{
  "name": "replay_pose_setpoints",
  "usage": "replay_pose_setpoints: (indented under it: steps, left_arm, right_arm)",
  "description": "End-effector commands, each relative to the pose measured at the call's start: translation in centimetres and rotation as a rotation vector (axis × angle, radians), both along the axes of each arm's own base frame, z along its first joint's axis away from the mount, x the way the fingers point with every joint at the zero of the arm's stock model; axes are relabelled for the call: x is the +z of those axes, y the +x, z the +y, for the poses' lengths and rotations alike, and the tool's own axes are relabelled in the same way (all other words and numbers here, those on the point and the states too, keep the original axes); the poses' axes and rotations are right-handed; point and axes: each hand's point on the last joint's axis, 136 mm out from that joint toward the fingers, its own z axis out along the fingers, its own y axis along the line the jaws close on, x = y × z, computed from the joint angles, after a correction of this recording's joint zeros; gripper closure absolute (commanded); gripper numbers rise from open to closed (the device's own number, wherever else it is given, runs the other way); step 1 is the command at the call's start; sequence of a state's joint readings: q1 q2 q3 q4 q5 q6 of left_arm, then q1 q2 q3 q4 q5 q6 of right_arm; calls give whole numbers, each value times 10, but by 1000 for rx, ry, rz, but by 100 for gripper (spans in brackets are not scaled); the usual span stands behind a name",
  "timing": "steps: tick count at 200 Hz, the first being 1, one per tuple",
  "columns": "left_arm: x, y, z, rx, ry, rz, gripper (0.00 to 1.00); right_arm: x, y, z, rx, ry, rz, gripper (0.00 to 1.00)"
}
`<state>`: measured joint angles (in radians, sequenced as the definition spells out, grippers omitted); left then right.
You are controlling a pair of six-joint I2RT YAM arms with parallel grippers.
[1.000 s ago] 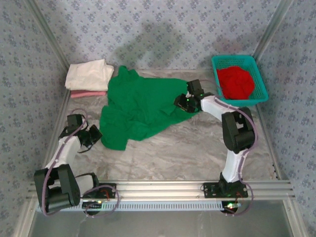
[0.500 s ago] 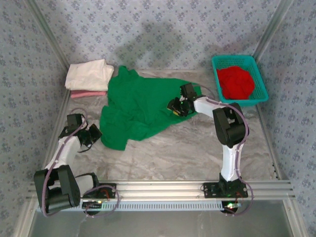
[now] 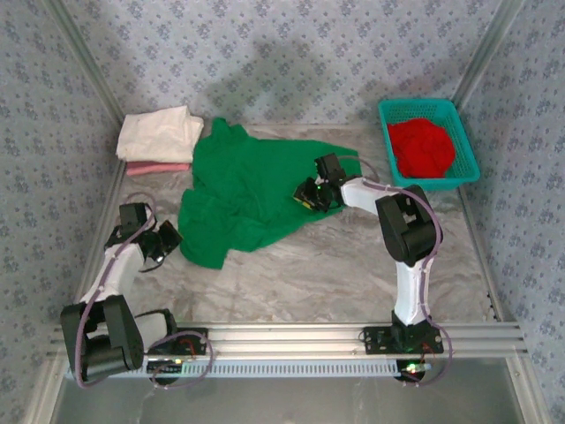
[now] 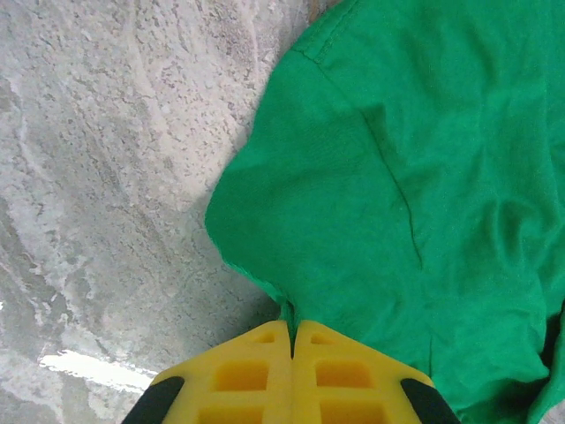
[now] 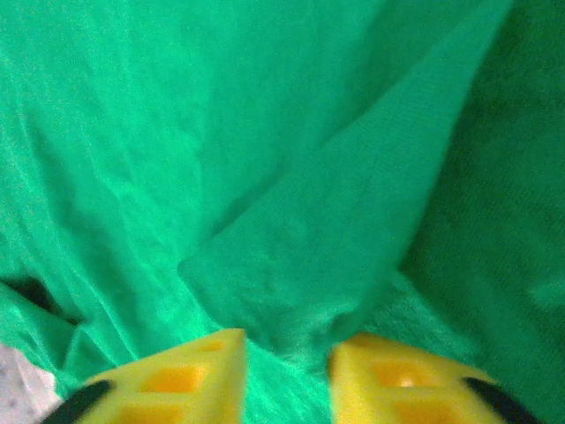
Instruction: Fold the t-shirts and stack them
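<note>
A bright green t-shirt [image 3: 247,190] lies rumpled across the middle of the table. My left gripper [image 3: 168,240] sits at the shirt's lower left corner, shut on the hem of the green cloth [image 4: 397,177], which runs into the closed yellow tips [image 4: 292,325]. My right gripper [image 3: 307,196] is over the shirt's right part; a raised flap of green cloth [image 5: 335,221] bunches between its yellow fingers [image 5: 287,344], which stand a little apart around it. A red t-shirt [image 3: 421,146] is heaped in the basket. The cream-white t-shirt [image 3: 159,132] lies folded on the pink one [image 3: 157,168] at the back left.
The teal mesh basket [image 3: 468,168] stands at the back right against the wall. Patterned walls close in the table on three sides. Bare marbled tabletop [image 3: 335,265] spreads in front of the green shirt.
My right gripper has moved left and slightly nearer over the green shirt. The left arm has not moved.
</note>
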<state>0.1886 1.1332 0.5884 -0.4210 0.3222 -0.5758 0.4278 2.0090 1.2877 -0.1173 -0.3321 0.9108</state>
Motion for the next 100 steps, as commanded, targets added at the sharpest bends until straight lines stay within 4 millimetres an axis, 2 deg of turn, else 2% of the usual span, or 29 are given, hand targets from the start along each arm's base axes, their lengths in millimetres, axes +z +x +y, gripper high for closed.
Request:
replay_pose_setpoints:
  steps: [1,19,39,58,62,100]
  left_arm:
    - [5,2,-1,-9,8,-24,100]
    - [8,2,1,-6,14,-31,100]
    - [11,2,2,3,18,-37,100]
    - [15,-1,3,17,11,-36,100]
    - [16,-1,3,17,13,-39,100]
    - [16,-12,3,29,9,-22,100]
  right_arm:
    - [7,10,-8,-54,-11,-35,83]
    - [12,9,-15,-66,-32,-51,95]
    - [25,2,-25,-71,-62,-72,100]
    - [46,-8,-37,-75,-77,-104,100]
    - [38,-17,-43,-75,-92,-84,100]
    - [52,-48,-69,-88,-84,-82,100]
